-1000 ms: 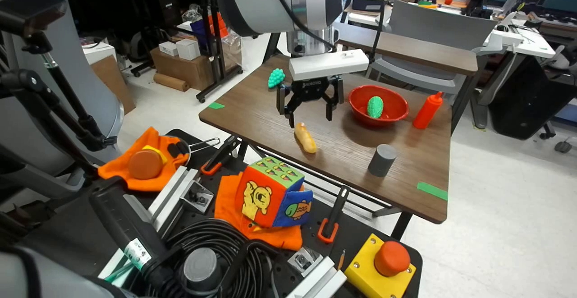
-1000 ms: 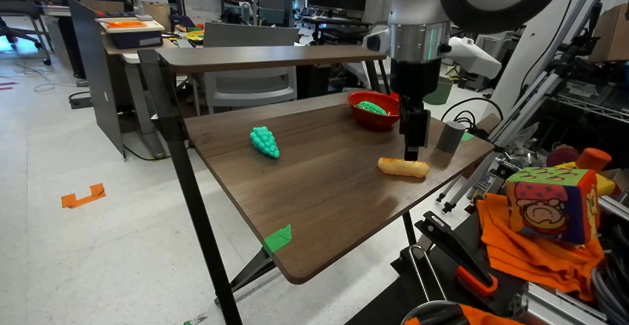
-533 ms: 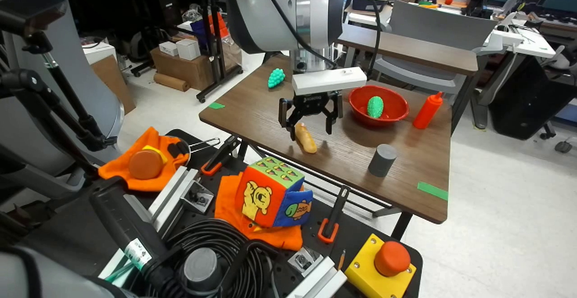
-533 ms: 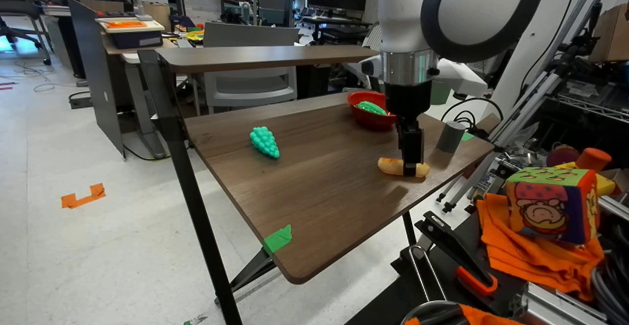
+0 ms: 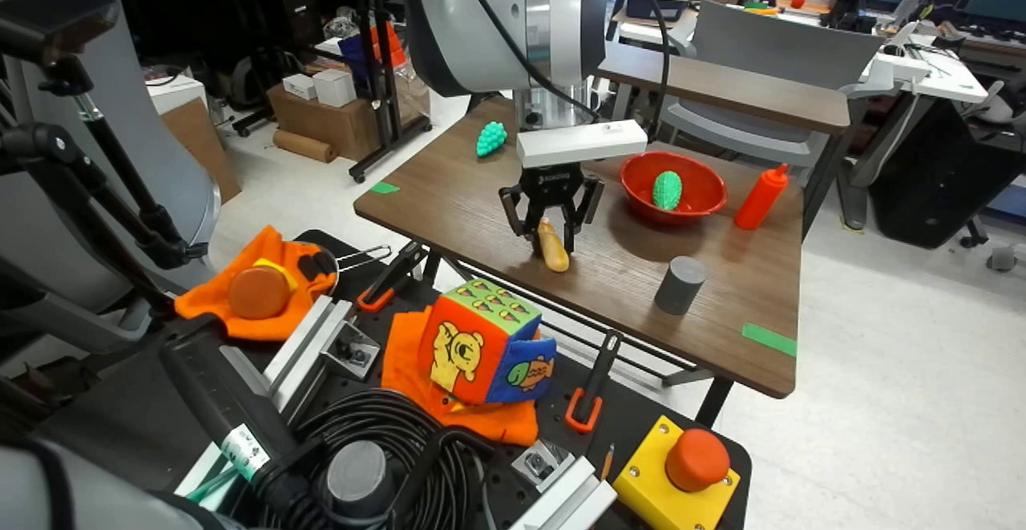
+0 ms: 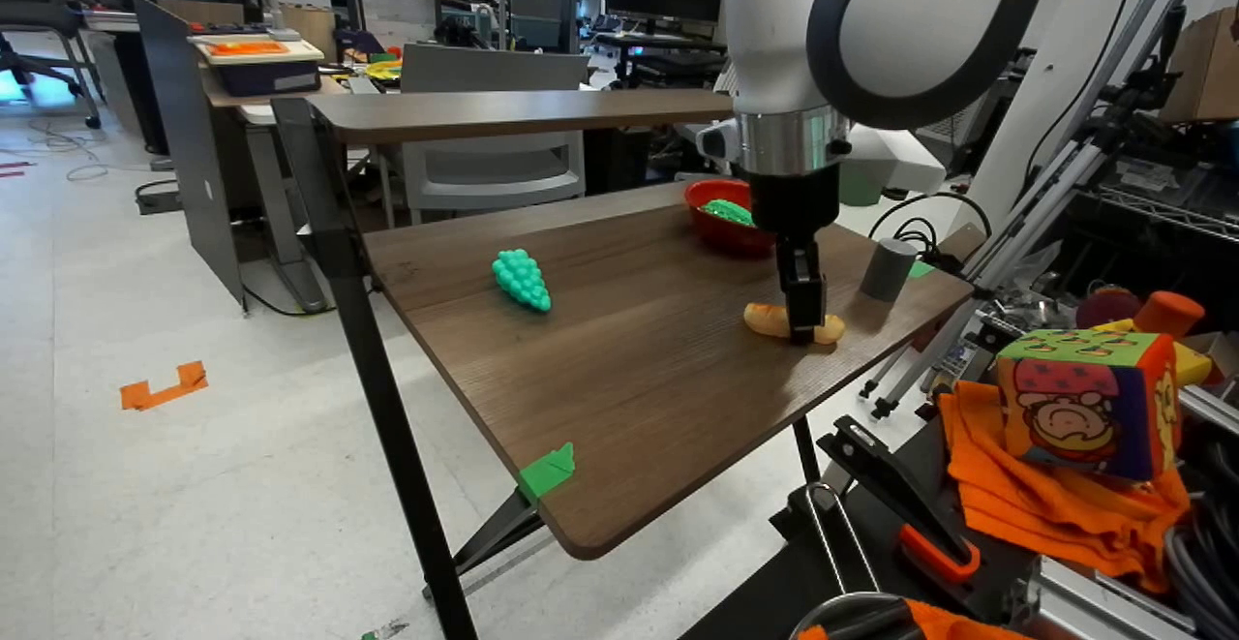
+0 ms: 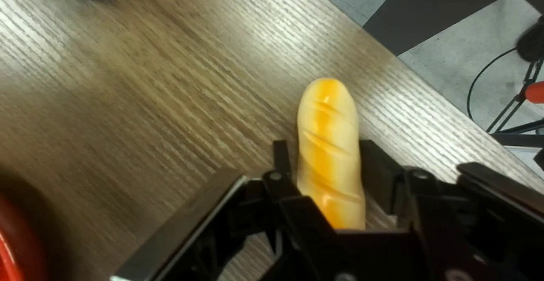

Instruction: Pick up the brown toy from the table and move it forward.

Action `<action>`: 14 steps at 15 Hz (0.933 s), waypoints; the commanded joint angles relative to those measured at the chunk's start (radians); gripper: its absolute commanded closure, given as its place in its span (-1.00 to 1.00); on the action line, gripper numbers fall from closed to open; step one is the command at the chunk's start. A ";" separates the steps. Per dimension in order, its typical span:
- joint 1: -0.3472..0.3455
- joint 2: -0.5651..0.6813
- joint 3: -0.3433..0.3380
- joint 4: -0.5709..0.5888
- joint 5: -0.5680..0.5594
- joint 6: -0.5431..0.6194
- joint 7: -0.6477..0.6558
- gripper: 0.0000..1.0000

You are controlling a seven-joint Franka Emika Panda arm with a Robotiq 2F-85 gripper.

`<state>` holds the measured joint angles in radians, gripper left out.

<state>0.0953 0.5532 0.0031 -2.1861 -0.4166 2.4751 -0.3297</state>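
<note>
The brown toy (image 7: 327,115), a tan bread roll with an orange streak, lies on the dark wooden table (image 6: 619,379) near its edge. In both exterior views my gripper (image 5: 552,244) points down at tabletop height with a finger on each side of the toy. The wrist view shows the toy running lengthwise between the jaws of the gripper (image 7: 324,149). One finger (image 7: 378,166) appears to touch its side; a thin gap shows at the other finger (image 7: 281,155). The jaws stand only slightly wider than the toy. Its near end is hidden by the gripper.
A red bowl (image 5: 705,208) holding a green toy (image 5: 667,191) stands behind the gripper. Around it are a dark grey cup (image 5: 680,285), a red bottle (image 5: 760,197) and a green grape-like toy (image 6: 521,280). A raised shelf (image 6: 542,109) runs along the table's back.
My gripper has come down over the brown toy, and its jaws have drawn together around it. The toy has shifted slightly sideways. The bowl and cup have not moved.
</note>
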 commanded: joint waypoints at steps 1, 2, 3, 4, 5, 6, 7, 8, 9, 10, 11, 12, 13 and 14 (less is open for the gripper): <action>0.027 0.012 -0.005 0.023 -0.038 -0.031 0.045 0.74; 0.030 0.008 -0.003 0.026 -0.038 -0.041 0.052 0.76; 0.035 0.003 0.000 0.029 -0.034 -0.048 0.061 0.78; 0.040 -0.002 0.002 0.031 -0.029 -0.050 0.072 0.78; 0.040 -0.017 0.010 0.035 -0.015 -0.058 0.077 0.78; 0.040 -0.027 0.017 0.041 -0.003 -0.060 0.084 0.78; 0.035 -0.044 0.029 0.051 0.018 -0.066 0.089 0.78; 0.033 -0.050 0.037 0.069 0.036 -0.069 0.100 0.78; 0.033 -0.050 0.046 0.105 0.062 -0.088 0.115 0.78; 0.034 -0.044 0.050 0.144 0.084 -0.105 0.133 0.78; 0.038 -0.029 0.051 0.198 0.107 -0.136 0.156 0.78; 0.040 -0.011 0.050 0.247 0.126 -0.158 0.178 0.78; 0.044 0.019 0.046 0.311 0.145 -0.193 0.207 0.78; 0.047 0.047 0.043 0.368 0.160 -0.218 0.233 0.78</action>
<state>0.1317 0.5230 0.0490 -1.9798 -0.3028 2.3485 -0.1658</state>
